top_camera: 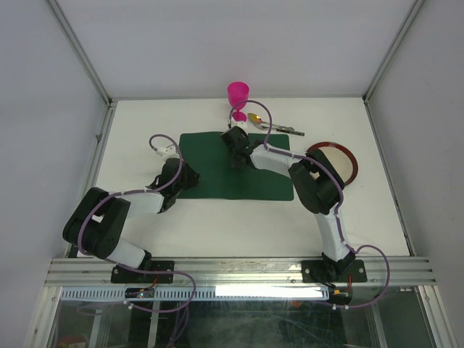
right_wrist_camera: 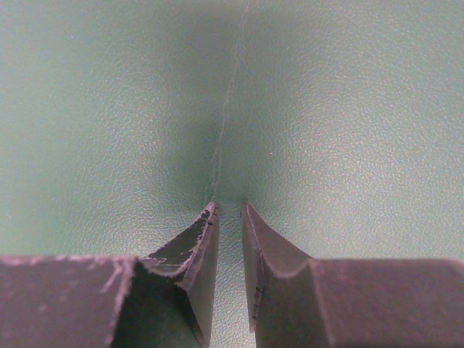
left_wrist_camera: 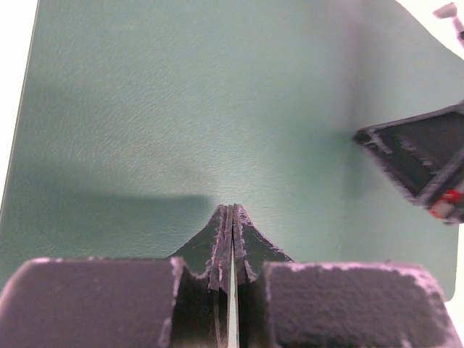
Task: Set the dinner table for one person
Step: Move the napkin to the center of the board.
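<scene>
White dinner table (top_camera: 217, 217) — pink cup (top_camera: 238, 93) beyond green placemat (top_camera: 217, 177).

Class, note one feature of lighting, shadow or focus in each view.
Top external: a light strip glares near the bottom. Left wrist: the dinner table burns out white, and a shadow band crosses the placemat. Right wrist: dark shadow pools just ahead of the jaws.
</scene>
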